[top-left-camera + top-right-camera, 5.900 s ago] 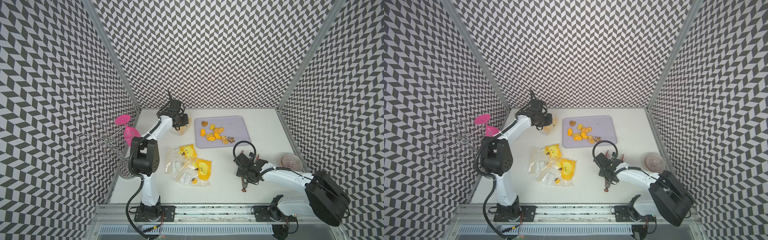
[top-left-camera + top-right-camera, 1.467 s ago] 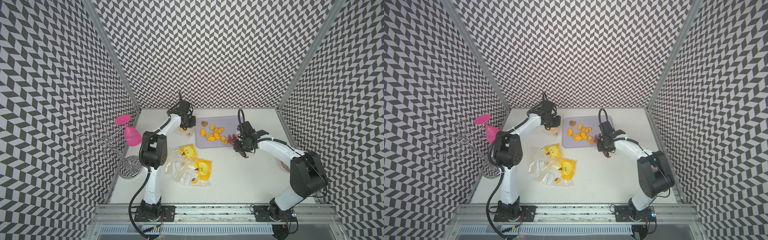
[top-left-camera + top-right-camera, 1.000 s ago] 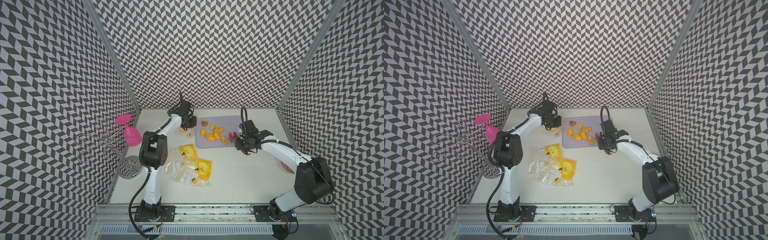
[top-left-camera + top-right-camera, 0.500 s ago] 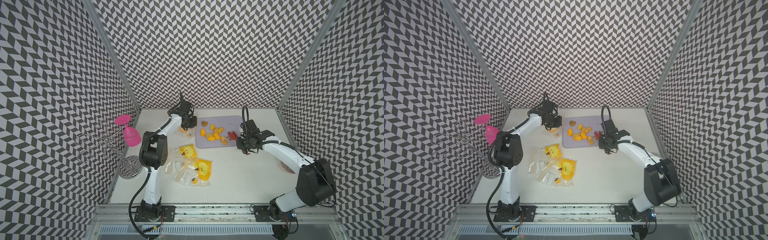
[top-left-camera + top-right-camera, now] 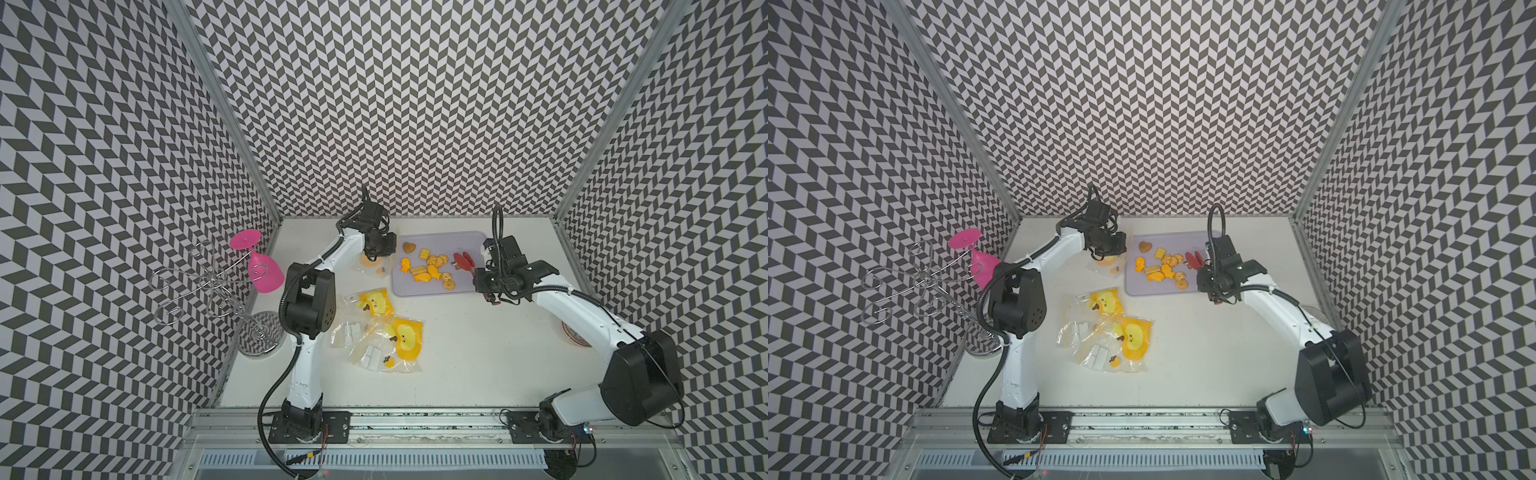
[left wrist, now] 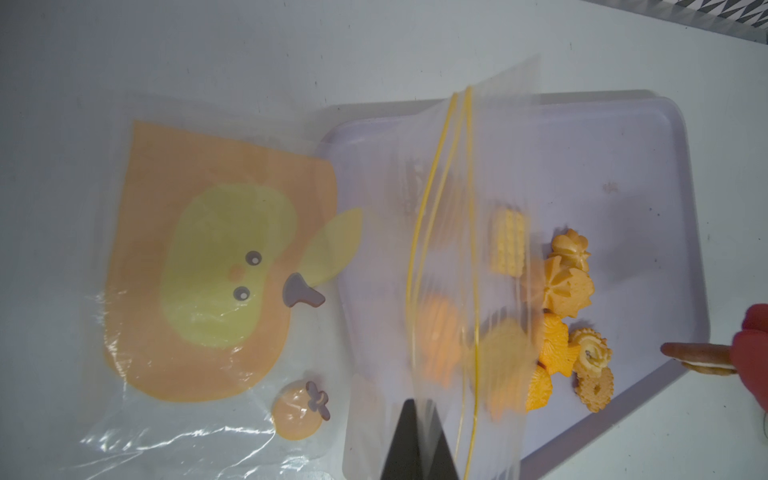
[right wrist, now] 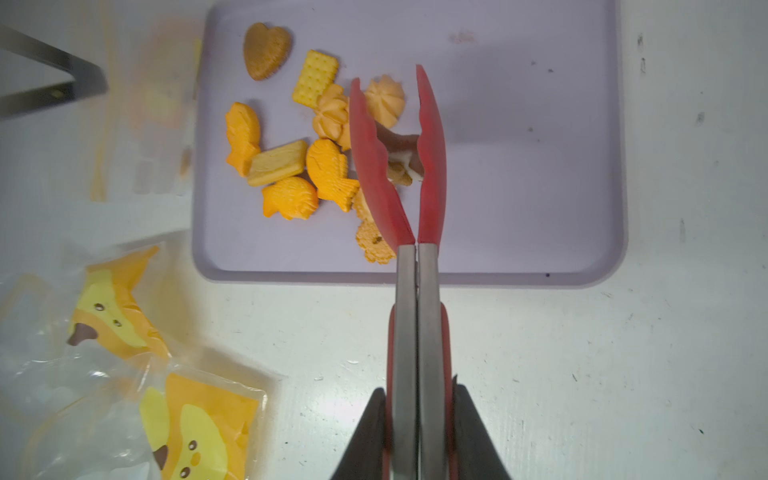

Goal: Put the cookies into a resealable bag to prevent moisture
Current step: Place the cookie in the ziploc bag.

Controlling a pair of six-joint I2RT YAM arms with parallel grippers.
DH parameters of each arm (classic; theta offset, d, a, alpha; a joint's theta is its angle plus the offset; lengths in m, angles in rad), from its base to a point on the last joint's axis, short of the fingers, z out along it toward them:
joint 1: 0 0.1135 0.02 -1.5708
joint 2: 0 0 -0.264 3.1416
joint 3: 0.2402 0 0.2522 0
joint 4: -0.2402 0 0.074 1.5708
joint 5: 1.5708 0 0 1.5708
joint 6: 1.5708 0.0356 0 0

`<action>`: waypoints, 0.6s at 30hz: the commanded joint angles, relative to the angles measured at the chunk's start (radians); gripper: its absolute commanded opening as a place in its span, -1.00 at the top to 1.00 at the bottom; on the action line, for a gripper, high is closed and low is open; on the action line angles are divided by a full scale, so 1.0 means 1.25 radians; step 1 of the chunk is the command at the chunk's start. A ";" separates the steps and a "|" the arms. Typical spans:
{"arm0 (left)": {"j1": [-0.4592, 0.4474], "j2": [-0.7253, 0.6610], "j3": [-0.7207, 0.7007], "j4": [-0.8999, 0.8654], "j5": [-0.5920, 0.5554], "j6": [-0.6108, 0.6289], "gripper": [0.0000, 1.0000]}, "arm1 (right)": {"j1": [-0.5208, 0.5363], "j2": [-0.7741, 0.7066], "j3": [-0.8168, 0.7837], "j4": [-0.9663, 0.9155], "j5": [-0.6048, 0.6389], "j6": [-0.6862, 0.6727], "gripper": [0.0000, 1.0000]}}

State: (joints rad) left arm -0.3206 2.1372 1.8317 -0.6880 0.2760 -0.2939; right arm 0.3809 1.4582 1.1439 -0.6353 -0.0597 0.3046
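Squeezing red tongs (image 7: 430, 174), the right gripper (image 7: 417, 399) holds one brown cookie (image 7: 400, 157) over the tray (image 7: 540, 208), where the other cookies (image 7: 286, 166) lie. The left gripper (image 6: 411, 415) is pinched tight on a clear bag (image 6: 490, 174) beside it.

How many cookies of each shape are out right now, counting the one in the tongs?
Fish: 3
Swirled rosettes: 3
Round scalloped rings: 2
Brown heart: 1
Yellow square cracker: 1
Rectangular bar: 1
Brown sandwich cookie, pinched in the tongs: 1
Total: 12
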 commanded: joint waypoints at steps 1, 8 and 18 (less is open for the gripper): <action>-0.007 -0.016 -0.001 0.017 0.023 0.014 1.00 | 0.000 -0.013 0.049 0.104 -0.093 0.014 0.72; -0.016 -0.001 0.001 0.018 0.046 0.017 1.00 | 0.017 0.026 0.094 0.153 -0.169 0.043 0.75; -0.024 0.006 0.007 0.014 0.054 0.021 1.00 | 0.077 0.099 0.169 0.195 -0.187 0.079 0.75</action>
State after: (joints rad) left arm -0.3450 2.1372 1.8317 -0.6815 0.3279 -0.2813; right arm 0.4595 1.5578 1.3102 -0.4812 -0.2703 0.3840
